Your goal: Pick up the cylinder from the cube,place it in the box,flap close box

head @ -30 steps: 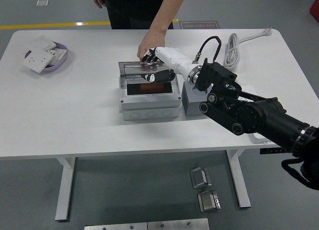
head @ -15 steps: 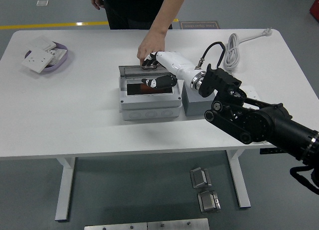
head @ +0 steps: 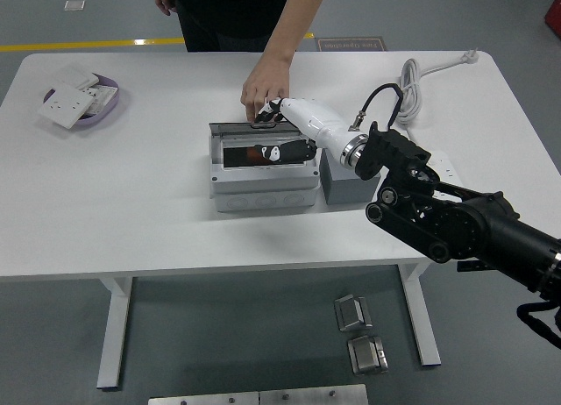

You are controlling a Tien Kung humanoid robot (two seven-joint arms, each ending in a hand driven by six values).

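We are reaching our right hand (head: 273,148) into the open box (head: 263,164); whether it is gripping the cylinder, we cannot tell. A person's hand (head: 265,82) is holding the lid (head: 237,125), not yet closed.

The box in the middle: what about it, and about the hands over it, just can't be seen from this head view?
- Box inside: dark; the robot's hand covers it, so the cylinder can't be confirmed.
- Lid: its far edge is covered by the person's hand; who holds it is unclear.
- Cube: its top is hidden under the wrist.
- Left arm: out of view.
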